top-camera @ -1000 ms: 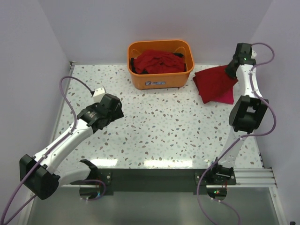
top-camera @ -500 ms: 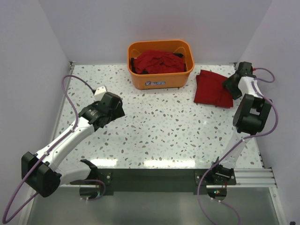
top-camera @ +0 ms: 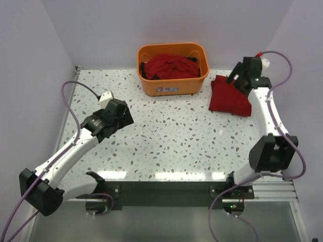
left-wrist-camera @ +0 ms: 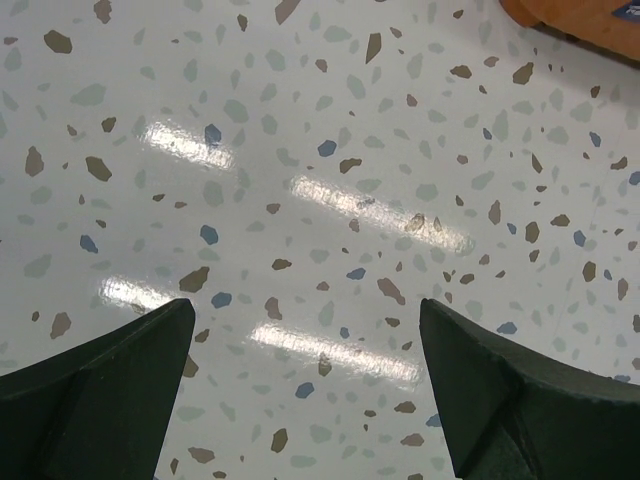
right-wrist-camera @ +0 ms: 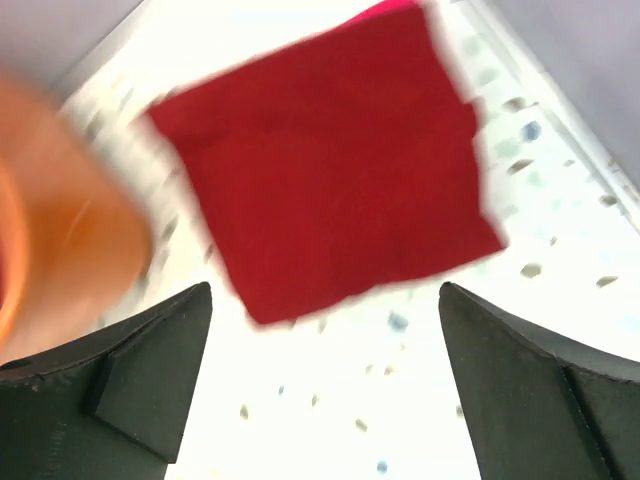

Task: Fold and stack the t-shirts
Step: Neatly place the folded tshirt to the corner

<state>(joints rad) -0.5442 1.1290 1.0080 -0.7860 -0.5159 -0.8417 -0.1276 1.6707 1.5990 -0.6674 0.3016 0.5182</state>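
Hovering over the folded t-shirt, the right gripper has its jaws spread wide and grips nothing. In the right wrist view its two dark fingers stand well apart on either side of the frame, with the dark red cloth lying flat between and beyond them. That picture is blurred. A thin strip of brighter pinkish-red shows at the far edge of the folded piece, but whether it is a second shirt underneath I cannot tell.

The folded t-shirt lies on the speckled table in the far right corner, close to the right wall. Just to its left stands the orange tub, its right wall right beside the cloth's left edge; touching or not, I cannot tell. Inside the tub lies a crumpled heap of more dark red t-shirts, filling most of it.

On the left side of the table, the left gripper hangs above bare tabletop with its jaws fully apart and nothing in them. Its wrist view shows the two dark fingertips wide of each other over the speckled surface, and a corner of the tub at the top right. It is well apart from the tub and the folded shirt. Purple cables loop from both arms.
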